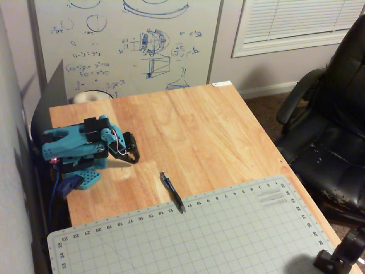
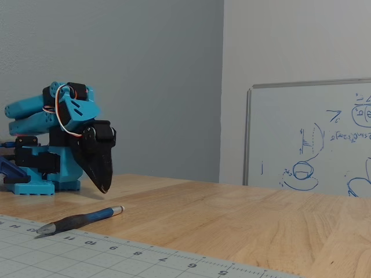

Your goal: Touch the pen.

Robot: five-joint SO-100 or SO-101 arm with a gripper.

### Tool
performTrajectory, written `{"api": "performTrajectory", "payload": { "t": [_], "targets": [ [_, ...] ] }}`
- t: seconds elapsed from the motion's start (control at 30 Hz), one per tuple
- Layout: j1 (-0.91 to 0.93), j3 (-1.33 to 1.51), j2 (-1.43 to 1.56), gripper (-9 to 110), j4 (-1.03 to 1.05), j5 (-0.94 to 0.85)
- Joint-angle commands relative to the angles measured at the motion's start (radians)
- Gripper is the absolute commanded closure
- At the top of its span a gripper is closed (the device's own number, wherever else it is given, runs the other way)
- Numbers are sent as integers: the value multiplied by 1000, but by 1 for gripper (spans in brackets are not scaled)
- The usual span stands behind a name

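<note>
The table (image 1: 228, 142) is mostly bare wood, with a cutting mat (image 1: 228, 234) along the near edge. The arm (image 2: 52, 139) sits folded up by its base, so this looks like the very start. Its gripper (image 2: 103, 186) points down, jaws look closed. The pen (image 1: 172, 193) lies apart from it, tip on the mat's edge; next it needs to reach out and lower.

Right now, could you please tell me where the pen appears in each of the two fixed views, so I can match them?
A fixed view from above: the pen lies below centre, its lower end on the cutting mat's top edge.
A fixed view from table level: the pen lies lower left, its tip on the mat.
Shared landmark: the teal arm's black pincer, higher up than the pen in both.
</note>
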Motion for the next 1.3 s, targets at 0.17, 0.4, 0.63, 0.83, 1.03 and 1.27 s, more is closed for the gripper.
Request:
{"api": "performTrajectory", "payload": {
  "t": [0.17,0.4,0.63,0.83,1.03,1.27],
  "targets": [
    [2,-11,38,101,-11,-3],
    [11,-25,38,101,-15,11],
    [12,-97,23,101,-75,9],
    [37,-130,21,101,-204,11],
    [163,-133,-12,101,-256,-3],
    [190,-337,-291,101,-258,-3]
  ]
}}
